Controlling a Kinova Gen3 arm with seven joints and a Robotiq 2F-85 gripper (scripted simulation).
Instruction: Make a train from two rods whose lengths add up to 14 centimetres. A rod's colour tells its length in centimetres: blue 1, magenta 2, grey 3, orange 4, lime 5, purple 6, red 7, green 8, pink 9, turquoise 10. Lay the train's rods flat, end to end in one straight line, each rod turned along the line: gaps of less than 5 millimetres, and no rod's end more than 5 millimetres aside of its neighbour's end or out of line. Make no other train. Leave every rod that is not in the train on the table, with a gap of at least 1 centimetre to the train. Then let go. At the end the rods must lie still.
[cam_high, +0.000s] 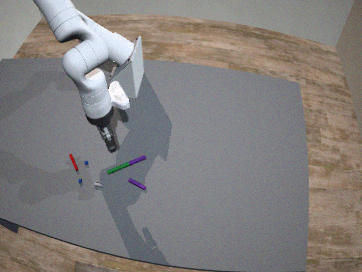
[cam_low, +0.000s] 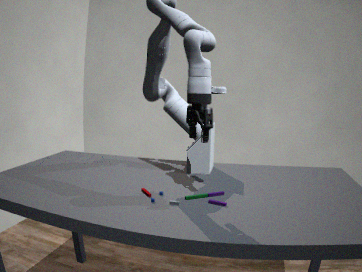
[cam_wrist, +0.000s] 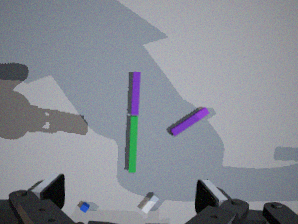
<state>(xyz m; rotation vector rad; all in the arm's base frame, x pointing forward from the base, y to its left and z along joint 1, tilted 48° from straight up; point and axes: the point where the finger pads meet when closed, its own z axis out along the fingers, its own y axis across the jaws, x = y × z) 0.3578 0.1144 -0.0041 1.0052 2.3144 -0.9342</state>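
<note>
A green rod (cam_high: 118, 168) (cam_low: 196, 197) (cam_wrist: 133, 145) and a purple rod (cam_high: 137, 160) (cam_low: 216, 193) (cam_wrist: 135, 94) lie flat end to end in a line, with no clear gap to see between their facing ends. A second purple rod (cam_high: 137, 184) (cam_low: 217, 203) (cam_wrist: 189, 122) lies apart from them, turned at a slant. My gripper (cam_high: 112, 150) (cam_low: 199, 139) (cam_wrist: 130, 192) is open and empty, high above the table; no rod is between its fingers.
On the table (cam_high: 240, 150) (cam_low: 300, 210) a red rod (cam_high: 74, 162) (cam_low: 146, 192), two blue rods (cam_high: 86, 162) (cam_high: 80, 181) (cam_low: 161, 193) (cam_low: 153, 200) and a grey rod (cam_high: 98, 185) (cam_low: 174, 202) (cam_wrist: 148, 202) lie on the green rod's side, apart from the line. One blue rod (cam_wrist: 84, 206) shows in the wrist view.
</note>
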